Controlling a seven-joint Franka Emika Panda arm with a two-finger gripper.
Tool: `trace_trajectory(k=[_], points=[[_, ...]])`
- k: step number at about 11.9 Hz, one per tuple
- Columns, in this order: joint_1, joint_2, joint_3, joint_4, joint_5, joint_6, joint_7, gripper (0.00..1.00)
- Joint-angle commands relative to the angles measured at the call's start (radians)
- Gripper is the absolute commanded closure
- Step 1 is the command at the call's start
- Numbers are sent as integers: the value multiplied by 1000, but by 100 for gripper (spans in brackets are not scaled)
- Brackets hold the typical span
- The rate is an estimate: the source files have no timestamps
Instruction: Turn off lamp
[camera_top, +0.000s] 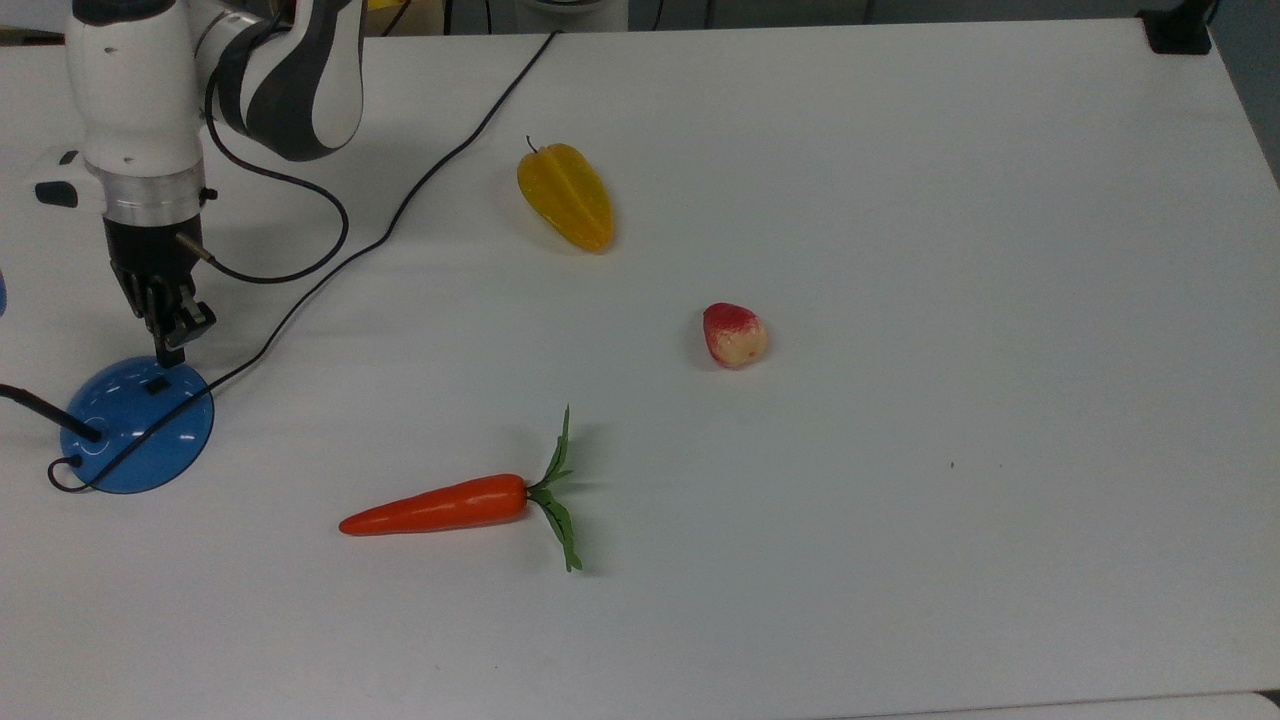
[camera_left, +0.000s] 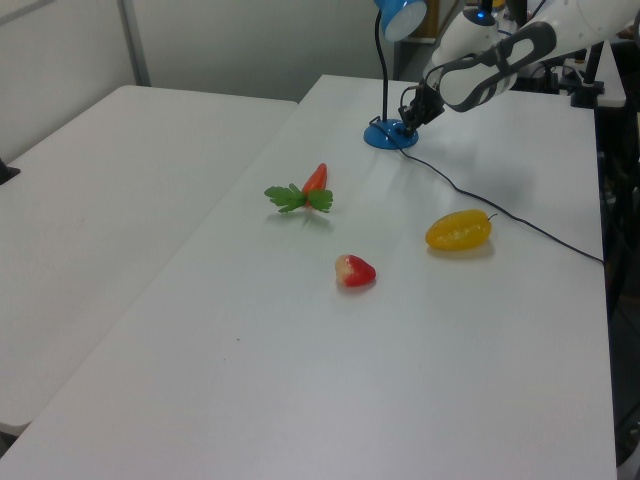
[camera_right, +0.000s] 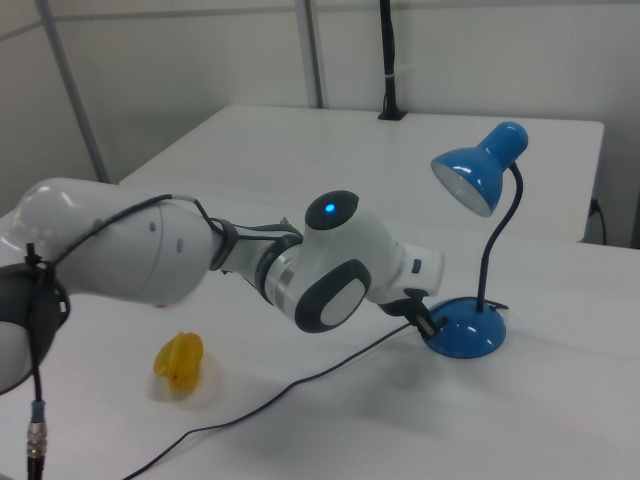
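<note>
Judging handling: lamp (camera_top: 137, 425) sits at the top view's left edge of the worktop (camera_top: 900, 200); glossy domed base looks rigid, slippery and likely weighted, so no grasp is needed, just a fingertip press on the small black rocker switch (camera_top: 157, 385). Shade (camera_right: 478, 170) appears unlit. Gripper (camera_top: 170, 338) hangs just above the base's rim, fingers pinched narrow, holding nothing, clear of the switch.

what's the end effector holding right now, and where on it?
Nothing. The end effector sits just above the lamp base beside its switch, fingers together with nothing between them.
</note>
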Motion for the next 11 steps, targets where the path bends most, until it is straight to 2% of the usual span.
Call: trace_trajectory(k=[1,2,4,6,11], points=[[5,-161,0,-161,12,11,-7,100],[11,-196,0,-175,12,-39,-7,100],[50,-279,0,-168,12,-261,-42,100],[85,-344,-3,-166,12,-391,-67,100],[287,-526,-81,-161,1,-771,-213,100]])
